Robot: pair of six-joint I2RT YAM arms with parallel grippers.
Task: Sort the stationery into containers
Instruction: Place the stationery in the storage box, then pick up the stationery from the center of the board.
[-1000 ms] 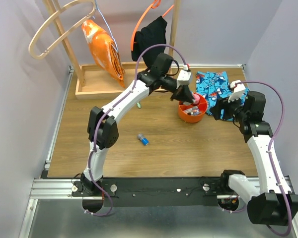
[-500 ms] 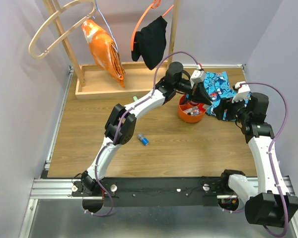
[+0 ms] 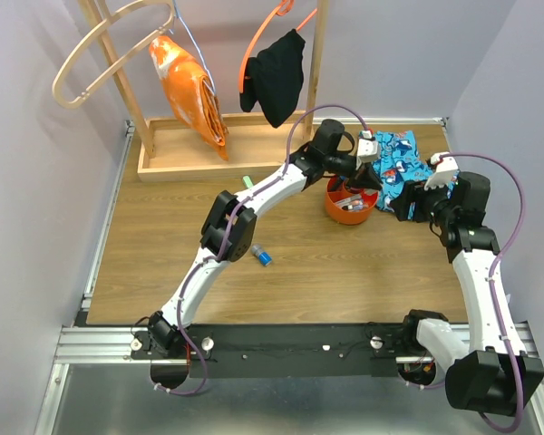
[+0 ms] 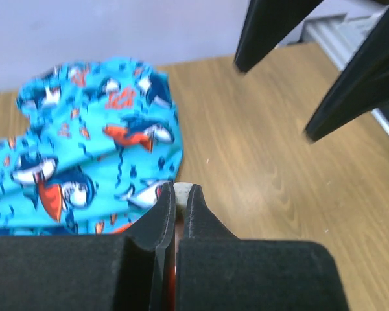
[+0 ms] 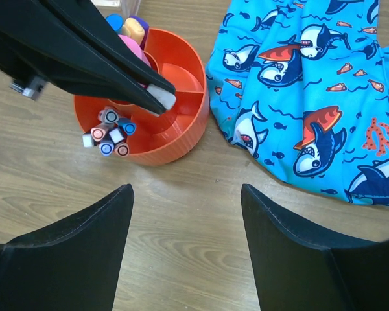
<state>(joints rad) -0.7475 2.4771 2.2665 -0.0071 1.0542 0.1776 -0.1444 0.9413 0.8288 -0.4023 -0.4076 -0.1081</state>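
Pens and markers are the job here, and the left jaws are pinched nearly shut on one, a small white marker (image 4: 182, 188), of which only the end shows between the tips. They hang just over the orange tub (image 5: 175, 146), above its middle dividers. One compartment already holds a bundle of markers (image 5: 110, 133) standing on end. The right jaws are spread wide and hold nothing, well above the table (image 3: 163, 236) just beside the tub, next to a shark-print cloth (image 5: 298, 84). Well apart, a short blue marker (image 3: 261, 256) lies alone on the wood. I'd judge these things light, stiff and smooth-sided, apt to roll or squirt out of a pinch, so that one is best taken across the middle of its barrel.
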